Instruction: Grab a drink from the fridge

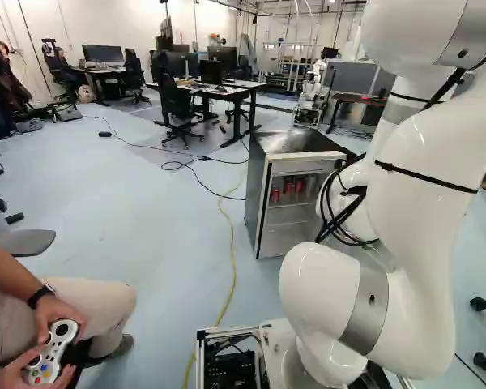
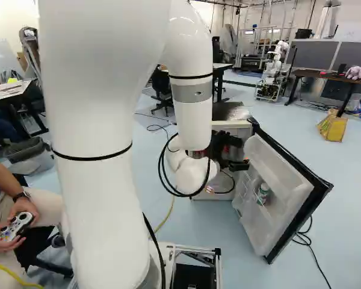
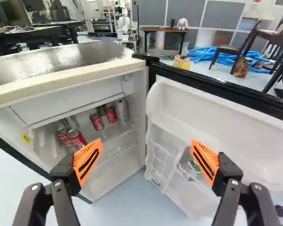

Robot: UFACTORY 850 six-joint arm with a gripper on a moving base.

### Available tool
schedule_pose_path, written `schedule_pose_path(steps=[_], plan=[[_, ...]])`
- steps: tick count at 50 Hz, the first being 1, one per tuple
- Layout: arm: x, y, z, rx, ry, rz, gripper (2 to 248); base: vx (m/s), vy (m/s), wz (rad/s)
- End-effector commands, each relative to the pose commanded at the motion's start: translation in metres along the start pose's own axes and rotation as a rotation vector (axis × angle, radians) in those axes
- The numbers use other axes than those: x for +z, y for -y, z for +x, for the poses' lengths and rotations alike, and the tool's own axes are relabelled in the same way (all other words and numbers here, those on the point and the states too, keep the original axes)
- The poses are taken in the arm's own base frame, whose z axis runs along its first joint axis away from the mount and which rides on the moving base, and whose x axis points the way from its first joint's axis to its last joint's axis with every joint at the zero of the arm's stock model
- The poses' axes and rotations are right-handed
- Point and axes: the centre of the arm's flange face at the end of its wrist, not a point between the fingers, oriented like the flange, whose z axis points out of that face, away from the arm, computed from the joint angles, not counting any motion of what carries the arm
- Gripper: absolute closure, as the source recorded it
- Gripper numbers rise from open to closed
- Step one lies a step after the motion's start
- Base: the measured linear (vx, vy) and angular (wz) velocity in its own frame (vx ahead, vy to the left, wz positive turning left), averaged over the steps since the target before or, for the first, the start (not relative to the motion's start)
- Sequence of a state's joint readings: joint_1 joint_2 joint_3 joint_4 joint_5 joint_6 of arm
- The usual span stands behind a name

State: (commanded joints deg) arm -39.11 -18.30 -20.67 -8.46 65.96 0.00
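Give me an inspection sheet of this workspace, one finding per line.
Surface: inner shelf bears drinks
Job's things: fridge with door open; at least four red cans inside
Clutter: blue tubes piled on the floor beyond the door
Gripper: open, nothing between its fingers, facing the fridge
Cables: yellow cable along the floor between base and fridge
Surroundings: seated person beside the base, holding a game controller; another robot beyond

Cans in fridge, container in its door

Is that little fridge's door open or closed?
Open: the door is swung out to one side, and red cans show inside.
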Motion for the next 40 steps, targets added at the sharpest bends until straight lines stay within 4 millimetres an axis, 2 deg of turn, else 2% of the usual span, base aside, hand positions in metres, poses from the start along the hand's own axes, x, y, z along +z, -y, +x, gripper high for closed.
schedule_pose_path(steps=[19,40], plan=[[0.032,0.004,-0.014,-0.047,0.057,0.115,3,0.000,0.000,0.000],[0.044,0.013,-0.036,-0.090,0.116,0.238,3,0.000,0.000,0.000]])
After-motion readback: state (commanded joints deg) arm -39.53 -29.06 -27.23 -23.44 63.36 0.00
